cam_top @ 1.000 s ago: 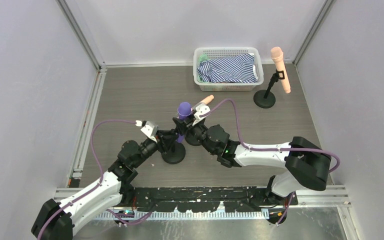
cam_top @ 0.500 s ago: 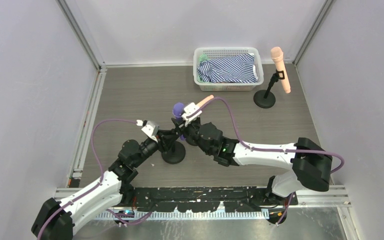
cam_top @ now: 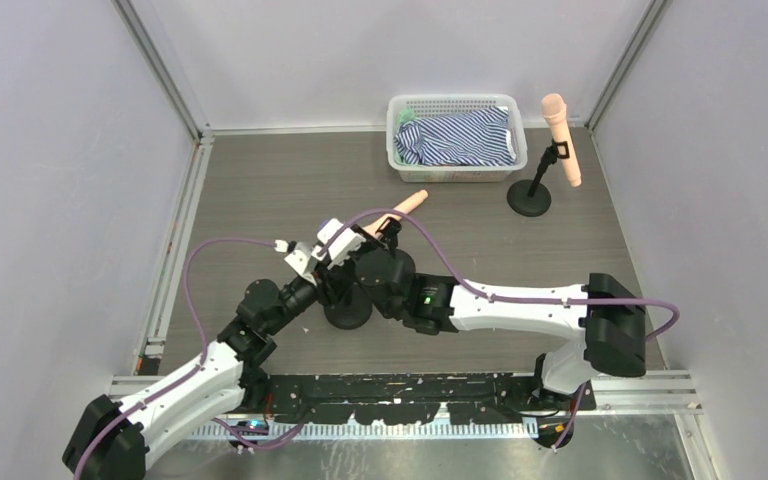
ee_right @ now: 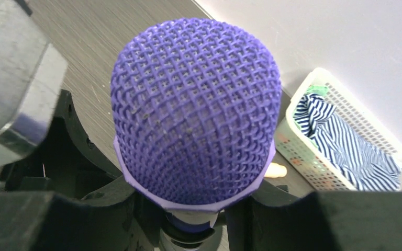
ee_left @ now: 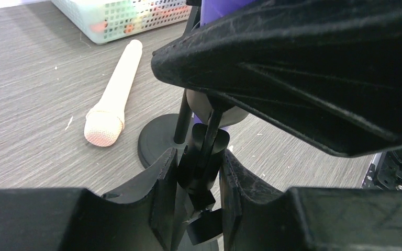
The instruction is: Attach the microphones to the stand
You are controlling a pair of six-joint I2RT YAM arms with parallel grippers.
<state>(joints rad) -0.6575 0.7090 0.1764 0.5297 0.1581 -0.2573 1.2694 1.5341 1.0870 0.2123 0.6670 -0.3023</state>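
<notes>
Nearly seated: the purple microphone (ee_right: pixel 196 115) is held over the near stand (cam_top: pixel 348 312), with both claws engaged.

The right claw (ee_right: pixel 193 222) is clenched round the handle just under the mesh head, which points up at its camera, while the left claw (ee_left: pixel 199 193) grips the stand's black clip (ee_left: pixel 204 157), apparently to brace it. The microphone looks like light, rigid, smooth plastic, so I judge it apt to slip or twist if held by its tapering tail; the thicker part below the head is the sounder hold. The right arm stretches low across to the left, its wrist above the stand, and the left arm reaches in, folded, from the near left. One peach microphone (ee_left: pixel 112 99) lies loose on the tabletop (cam_top: pixel 260 180) near the stand's base. A second peach microphone (cam_top: pixel 561 140) sits in the far stand (cam_top: pixel 530 200) beside the basket (cam_top: pixel 450 99).
</notes>
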